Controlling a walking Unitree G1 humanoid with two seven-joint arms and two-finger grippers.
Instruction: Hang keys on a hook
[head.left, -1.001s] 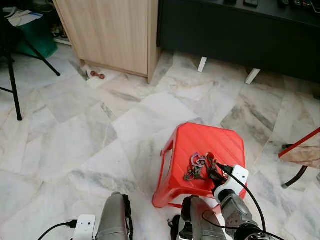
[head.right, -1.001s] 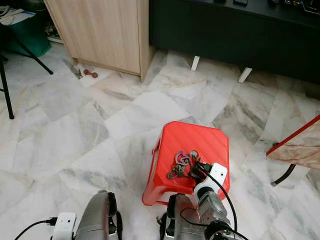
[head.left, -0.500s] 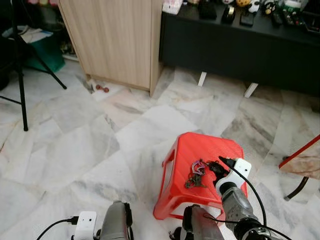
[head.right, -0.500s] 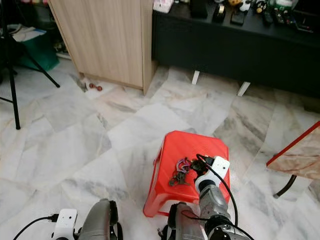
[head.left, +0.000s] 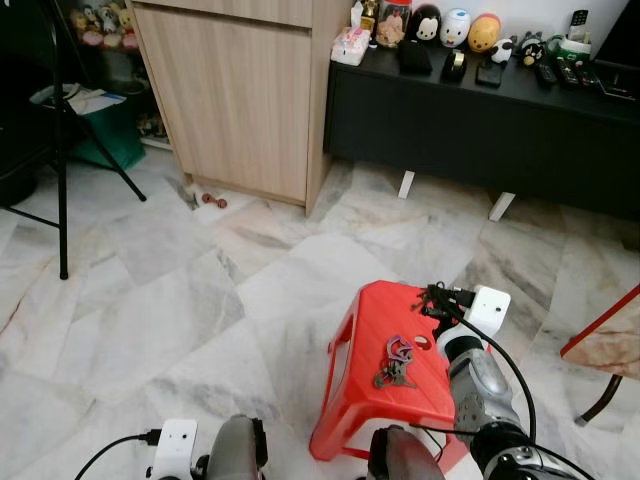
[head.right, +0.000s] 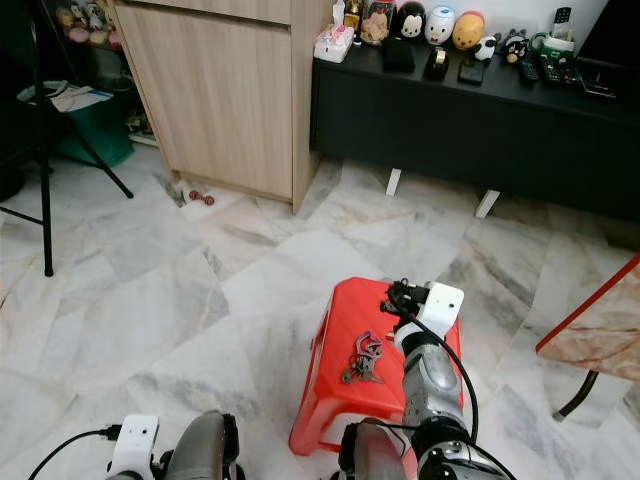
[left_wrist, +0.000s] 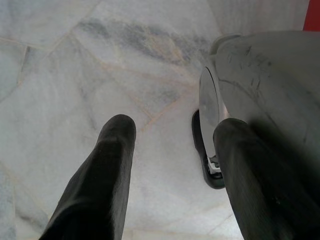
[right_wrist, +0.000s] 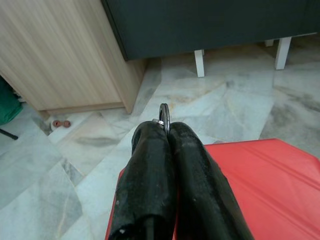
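A red plastic stool (head.left: 372, 400) stands on the marble floor just in front of me. A bunch of keys (head.left: 393, 361) with a purple carabiner lies on its seat. My right gripper (head.left: 434, 298) is raised above the stool's far edge. It is shut on a dark metal key ring (right_wrist: 164, 114), which sticks up between the fingertips (right_wrist: 150, 134), and small keys dangle at the tip (head.right: 392, 296). My left gripper (left_wrist: 175, 127) hangs low at my side over the floor, open with nothing between its fingers.
A light wooden cabinet (head.left: 240, 90) and a black low console (head.left: 480, 120) topped with small toys line the far wall. A black folding chair (head.left: 60, 150) stands at left. A red-edged table (head.left: 605, 340) is at right. Open marble floor (head.left: 150, 290) lies to the left.
The camera has tilted up, so the console top now shows. My right gripper rose off the stool seat with a key ring pinched in it; the other bunch stayed on the seat.
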